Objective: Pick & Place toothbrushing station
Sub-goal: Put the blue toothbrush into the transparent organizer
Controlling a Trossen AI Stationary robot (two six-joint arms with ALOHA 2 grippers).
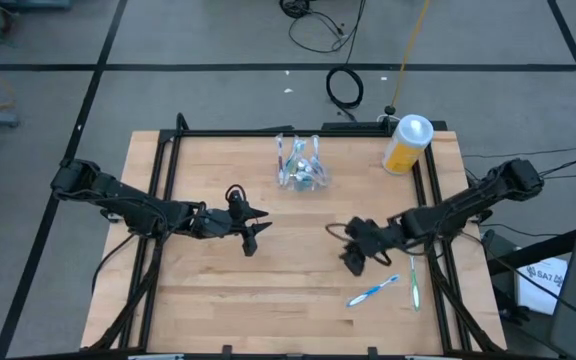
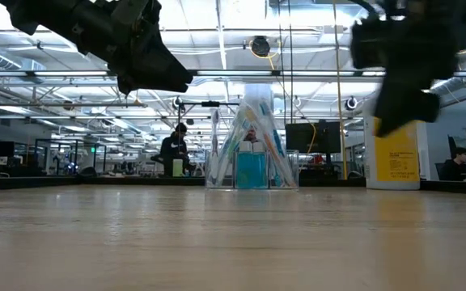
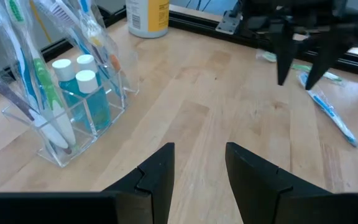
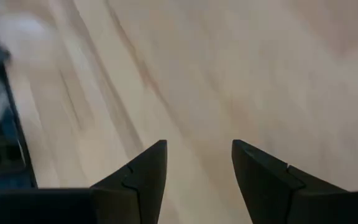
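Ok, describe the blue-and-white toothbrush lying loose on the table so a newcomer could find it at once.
Start at the yellow bottle in the table's far right corner, then come toward the near edge, past the right hand. There the blue-and-white toothbrush lies flat on the bare wood, slanted. A second loose brush lies just to its right, but that one is greenish and paler; the rest stand upright in the clear holder.

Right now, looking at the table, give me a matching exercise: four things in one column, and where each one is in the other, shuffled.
Things:
1. yellow bottle
2. clear holder
3. blue toothbrush
4. left gripper

Places:
A. lying flat on the wood near the front edge, right of middle
B. far right corner of the table
C. back middle of the table
D. above bare wood, left of middle, empty

Pairs: 1-B, 2-C, 3-A, 4-D
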